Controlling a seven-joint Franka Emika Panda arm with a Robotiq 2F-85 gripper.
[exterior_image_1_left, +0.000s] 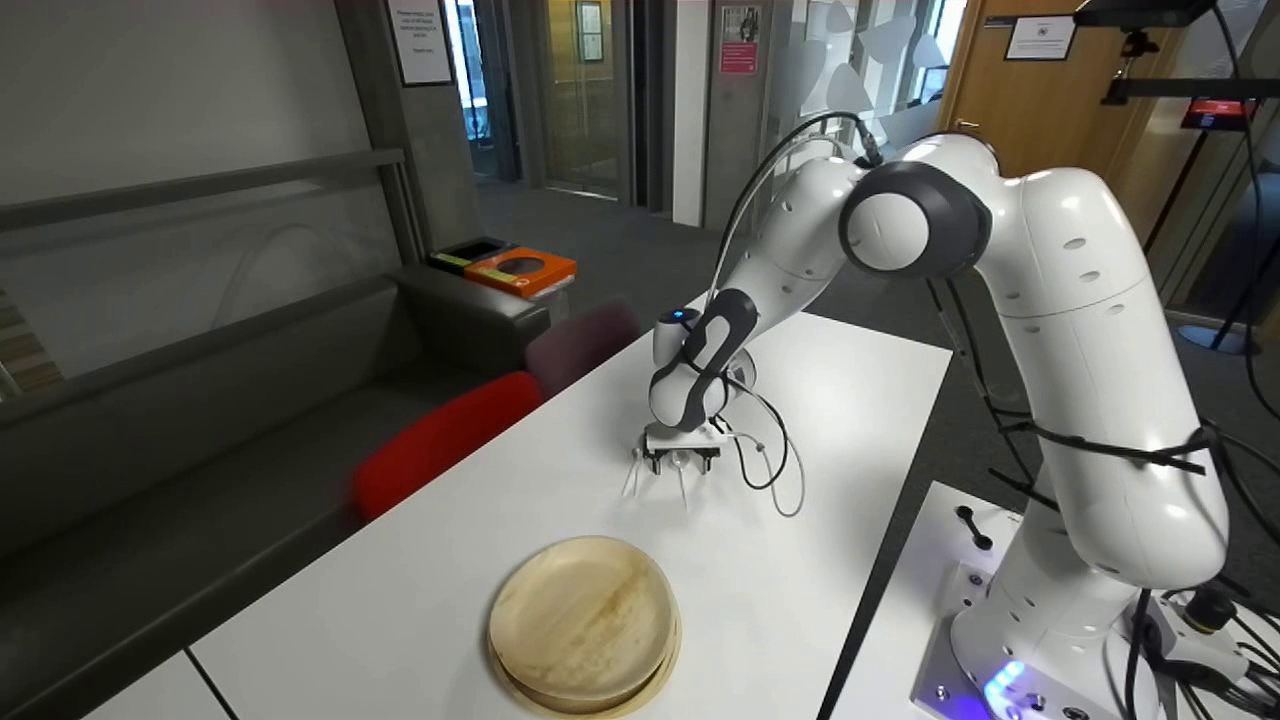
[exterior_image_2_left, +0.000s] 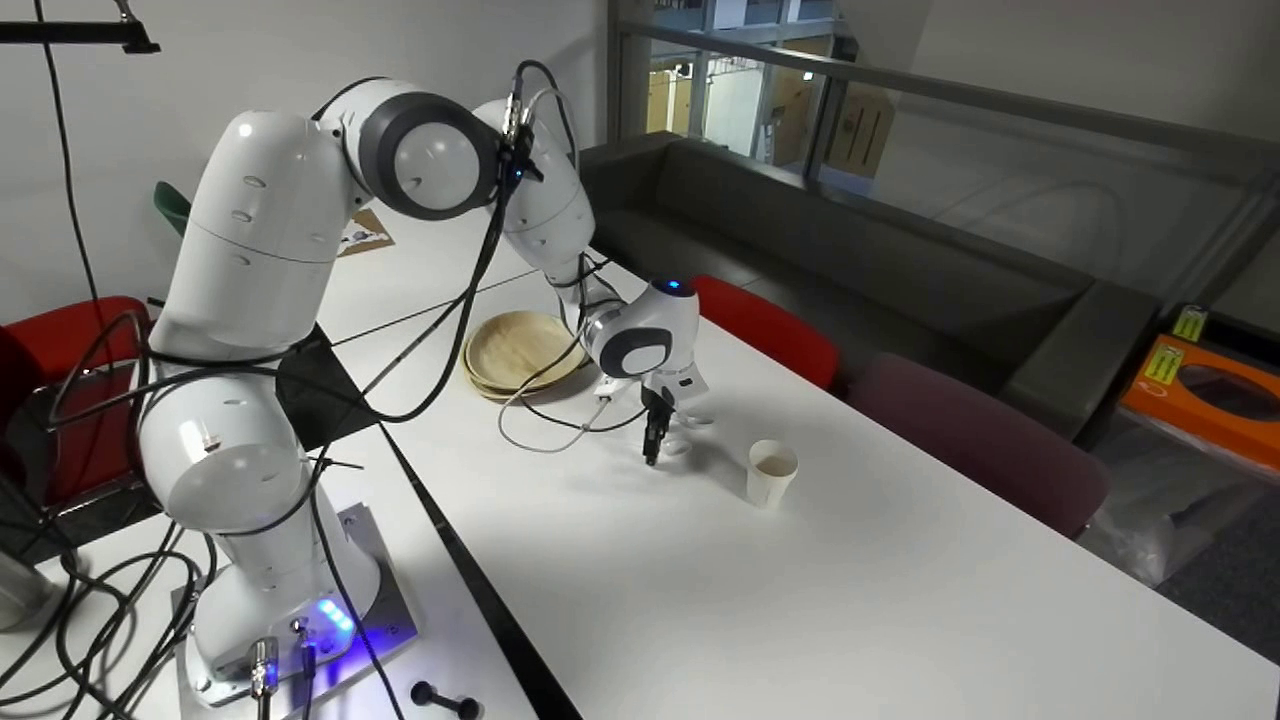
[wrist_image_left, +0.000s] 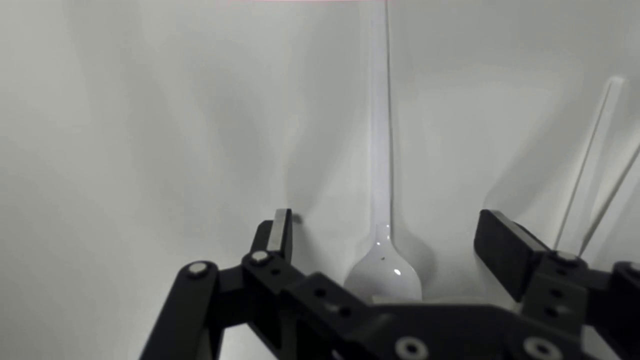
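My gripper (wrist_image_left: 384, 216) stands open just above the white table, its two black fingers wide apart. Between them, touching neither, lies a white plastic spoon (wrist_image_left: 382, 270) with its bowl toward the gripper's base and its handle running up the wrist view. The end of the bowl is hidden behind the gripper body. Two more white utensil handles (wrist_image_left: 590, 170) lie beyond the right finger. In an exterior view the gripper (exterior_image_1_left: 682, 466) is seen low over the spoon (exterior_image_1_left: 683, 482). A white paper cup (exterior_image_2_left: 771, 478) stands upright on the table a short way from the gripper (exterior_image_2_left: 654, 458).
Stacked pale wooden plates (exterior_image_1_left: 585, 615) lie on the table, also in an exterior view as plates (exterior_image_2_left: 520, 350) behind the arm. Cables (exterior_image_1_left: 785, 480) hang from the wrist near the tabletop. A red chair (exterior_image_2_left: 765, 330) and a purple chair (exterior_image_2_left: 975, 440) line the table's edge by a sofa.
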